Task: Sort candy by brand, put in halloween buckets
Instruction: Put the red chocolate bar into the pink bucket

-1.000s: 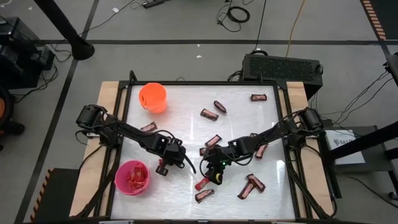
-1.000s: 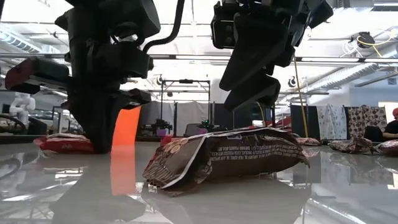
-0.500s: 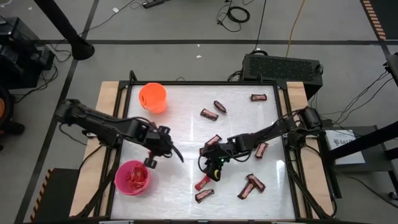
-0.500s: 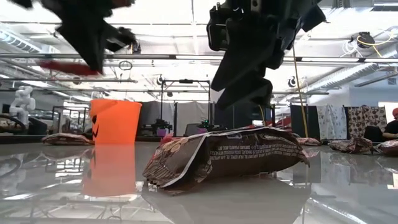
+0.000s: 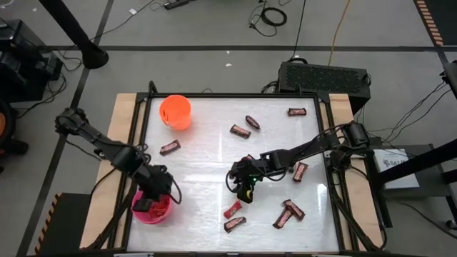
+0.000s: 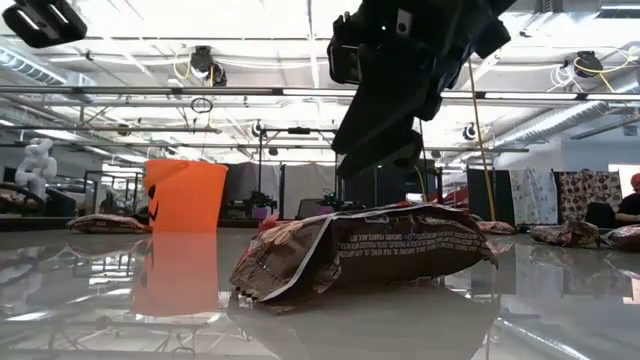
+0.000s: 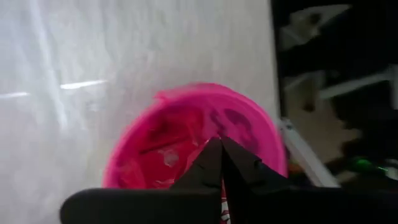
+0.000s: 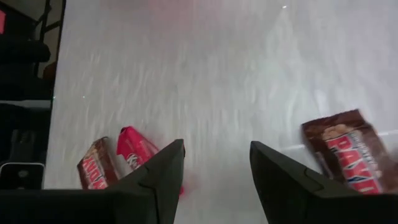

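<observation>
Two buckets on the table [image 5: 214, 150]: the orange bucket [image 5: 175, 112] sits at the far left, the pink bucket [image 5: 151, 207] at the near left with red wrappers already inside. The left gripper [image 5: 153, 196] hangs right over the pink one, and in its wrist view the fingers are pinched together with a sliver of red candy [image 7: 225, 208] between the tips, so I'd say it's mid-drop. To do that cleanly, stay centred over the pink bucket's mouth rather than the rim, then let go, so the bar doesn't bounce out.

The right gripper [image 5: 246, 187] hovers mid-table with its fingers spread and nothing in them, a red bar [image 8: 138, 152] and a brown bar [image 8: 94, 169] lying side by side just past it. For that pick I'd come down on one bar only, since they're touching. More candy is scattered across the far and near right, e.g. one bar [image 5: 297, 111] by the far edge.
</observation>
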Available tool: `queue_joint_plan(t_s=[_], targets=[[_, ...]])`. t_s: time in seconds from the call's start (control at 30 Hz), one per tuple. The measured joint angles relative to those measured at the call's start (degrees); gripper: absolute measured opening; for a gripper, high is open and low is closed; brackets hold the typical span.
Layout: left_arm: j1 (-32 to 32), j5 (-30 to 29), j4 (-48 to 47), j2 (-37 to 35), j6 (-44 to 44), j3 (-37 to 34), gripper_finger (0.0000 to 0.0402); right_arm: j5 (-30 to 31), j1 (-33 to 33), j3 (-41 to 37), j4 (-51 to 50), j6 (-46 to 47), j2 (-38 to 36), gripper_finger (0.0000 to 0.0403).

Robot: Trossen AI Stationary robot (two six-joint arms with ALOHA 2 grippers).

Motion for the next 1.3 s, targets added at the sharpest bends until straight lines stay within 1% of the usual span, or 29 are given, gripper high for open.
queue_joint_plan(t_s=[0.1,0.17,0.4,0.5,0.6,0.7,0.8,0.87,1.0,1.07,1.13,1.2,1.3], targets=[[-1.73,-7.15,0.3,0.83,-3.18,-0.04,0.0019,-0.04,-0.01,0.0,-0.02,-0.04,0.0,0.0176],[-2.28,-10.26,0.38,1.07,-4.81,-0.04,0.0036,-0.06,0.03,0.0,-0.02,-0.05,0.0,0.0176],[-2.12,-10.54,-0.14,1.14,-5.59,-0.04,0.0103,-0.08,0.05,0.0,-0.04,0.15,0.0,0.0176],[-0.91,-11.47,2.16,1.14,-1.86,-0.04,0.0117,-0.09,0.08,0.0,-0.07,0.3,0.0,0.0176],[0.65,-15.67,5.66,1.14,3.06,-0.04,0.012,-0.27,0.27,0.0,-0.13,0.44,0.0,0.0176],[2.87,-19.91,9.78,1.52,10.56,-0.04,0.012,-0.94,0.92,0.0,-0.86,2.1,0.0,0.0176],[7.02,-21.85,13.97,3.76,19.07,-0.02,0.012,-2.75,2.22,0.0,-2.77,2.73,0.0,0.0176],[9.95,-21.78,16.05,6.02,23.61,-0.02,0.012,-3.5,3.01,0.0,-3.93,0.87,0.0,0.0176],[14.12,-18.37,20.26,10.8,28.79,-0.02,0.0121,-4.74,3.69,0.0,-4.04,-9.81,0.0,0.0176],[15.35,-16.79,22.66,12.6,29.8,-0.02,0.0121,-4.77,4.03,0.0,-3.76,-15.36,0.23,0.0176],[15.89,-16.1,22.94,13.93,30.08,-0.02,0.0121,-4.93,4.54,0.0,-3.18,-19.49,1.08,0.0176],[16.04,-15.66,23.28,14.77,30.08,-0.02,0.0121,-4.95,5.05,0.0,-2.72,-21.98,2.45,0.0176],[16.01,-15.07,22.75,15.22,30.06,-0.02,0.0121,-4.92,5.64,0.0,0.79,-23.59,5.23,0.0176]])
